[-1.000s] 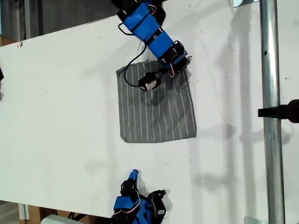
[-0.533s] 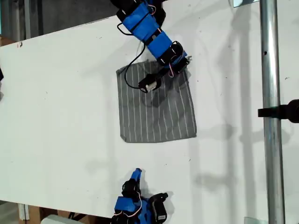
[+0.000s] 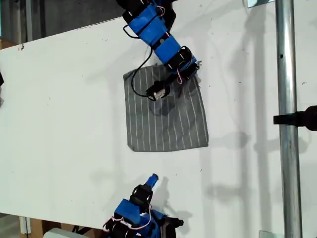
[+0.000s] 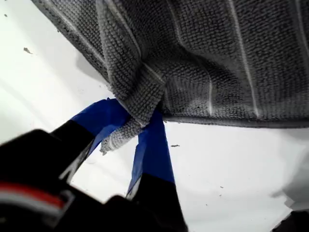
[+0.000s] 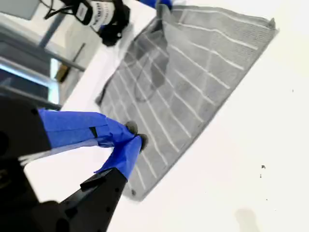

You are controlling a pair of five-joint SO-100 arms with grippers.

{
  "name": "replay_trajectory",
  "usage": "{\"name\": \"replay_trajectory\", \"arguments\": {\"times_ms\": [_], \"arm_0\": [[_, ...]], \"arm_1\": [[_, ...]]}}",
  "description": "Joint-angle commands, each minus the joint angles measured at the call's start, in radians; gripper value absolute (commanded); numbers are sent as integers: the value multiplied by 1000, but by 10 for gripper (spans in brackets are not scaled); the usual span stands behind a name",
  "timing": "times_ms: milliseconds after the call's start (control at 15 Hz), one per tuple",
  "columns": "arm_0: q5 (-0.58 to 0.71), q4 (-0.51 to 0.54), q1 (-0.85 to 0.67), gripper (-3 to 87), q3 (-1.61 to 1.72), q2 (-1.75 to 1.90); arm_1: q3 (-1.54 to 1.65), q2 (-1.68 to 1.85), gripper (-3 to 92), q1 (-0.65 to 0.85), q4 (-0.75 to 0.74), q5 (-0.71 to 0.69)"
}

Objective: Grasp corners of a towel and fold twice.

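The towel (image 3: 166, 113) lies flat on the table (image 3: 64, 109). It looks soft and floppy. My first gripper (image 4: 137, 126) pinches one corner (image 4: 131, 121). My second gripper (image 5: 131, 140) is pressed together, holding nothing.

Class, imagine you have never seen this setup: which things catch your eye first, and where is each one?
The grey striped towel lies flat mid-table on the white table. My first tool is shut on one towel corner at the towel's far edge, toward the exterior view's top. My second tool, closed and empty, hovers near the towel's near edge, at the exterior view's bottom.
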Motion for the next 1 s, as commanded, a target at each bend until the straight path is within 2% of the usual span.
{"name": "replay_trajectory", "arguments": {"times_ms": [0,267,333,400,467,533,733,933], "arm_0": [[15,91,86,-29,-387,-387],[46,161,172,-26,-753,-781],[78,195,183,110,-845,-856],[97,275,189,253,-973,-931],[132,336,192,288,-1081,-985],[155,353,190,330,-1114,-996],[173,299,176,342,-1094,-1106],[147,176,175,316,-1111,-1278]], "arm_1": [[-43,17,-2,23,-5,-20],[-43,14,-2,26,-6,-20],[-43,12,-2,26,-9,-20],[-43,11,-2,26,-9,-20],[-43,11,-2,26,-11,-20],[-43,11,-2,26,-11,-20],[-44,11,-2,26,-12,-20],[-44,11,-2,28,-12,-20]]}}
